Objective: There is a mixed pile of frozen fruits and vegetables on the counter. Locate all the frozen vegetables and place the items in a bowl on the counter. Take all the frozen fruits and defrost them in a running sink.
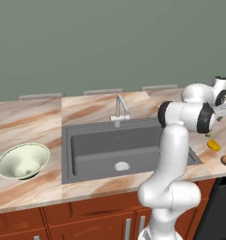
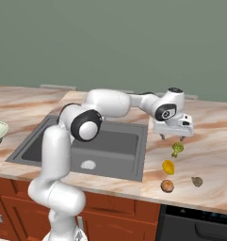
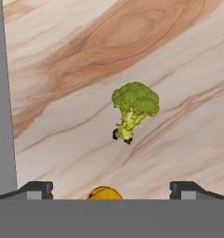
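Claw (image 2: 172, 137), spread wide and empty above the broccoli (image 3: 134, 106), could knock the neighbouring yellow fruit (image 2: 168, 166) if it descends off-centre.

Bare tabletop (image 3: 178, 56) surrounds the broccoli floret (image 3: 134, 108) on all sides; the yellow-orange piece (image 3: 104, 193) lies near, apart from it.

The robot is a glossy white arm (image 2: 63, 155) built of thick rounded tubular links, with dark, nearly black bands and round caps at its joints. Its wrist ends in a white boxy end effector (image 2: 172, 137) bearing a black ringed disc on the side and two short dark fingers (image 3: 38, 188) with squared grey tips.
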Tool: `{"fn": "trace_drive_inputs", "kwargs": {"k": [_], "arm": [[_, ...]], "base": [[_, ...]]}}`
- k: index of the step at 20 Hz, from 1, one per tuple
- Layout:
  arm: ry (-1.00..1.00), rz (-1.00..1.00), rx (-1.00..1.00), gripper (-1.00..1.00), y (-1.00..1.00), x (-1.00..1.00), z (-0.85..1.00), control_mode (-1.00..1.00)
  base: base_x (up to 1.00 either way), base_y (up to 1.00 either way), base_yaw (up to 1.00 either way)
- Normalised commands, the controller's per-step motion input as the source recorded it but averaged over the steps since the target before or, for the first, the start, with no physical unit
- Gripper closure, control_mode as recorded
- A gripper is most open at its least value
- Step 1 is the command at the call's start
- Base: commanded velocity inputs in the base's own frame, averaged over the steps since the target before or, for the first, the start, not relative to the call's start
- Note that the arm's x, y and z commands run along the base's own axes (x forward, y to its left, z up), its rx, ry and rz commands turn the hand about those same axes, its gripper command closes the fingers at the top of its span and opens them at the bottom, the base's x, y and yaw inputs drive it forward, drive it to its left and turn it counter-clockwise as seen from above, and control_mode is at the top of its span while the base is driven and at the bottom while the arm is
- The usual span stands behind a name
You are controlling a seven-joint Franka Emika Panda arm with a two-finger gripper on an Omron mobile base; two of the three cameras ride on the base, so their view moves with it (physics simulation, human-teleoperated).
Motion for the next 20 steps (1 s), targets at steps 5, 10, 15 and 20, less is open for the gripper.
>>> {"fn": "trace_drive_inputs", "kwargs": {"k": [5, 10, 15, 20], "arm": [[0.06, 0.0, 0.0, -1.0, -0.22, 0.47, -0.3, -1.0], [0.01, 0.0, 0.0, -1.0, -0.35, 0.36, -0.39, -1.0], [0.0, 0.0, 0.0, -1.0, -0.12, 0.13, -0.38, -1.0], [0.02, -0.01, 0.03, -1.0, 0.0, -0.12, -0.4, -1.0]], "base": [[0.0, 0.0, 0.0], [0.0, 0.0, 0.0], [0.0, 0.0, 0.0], [0.0, 0.0, 0.0]]}}
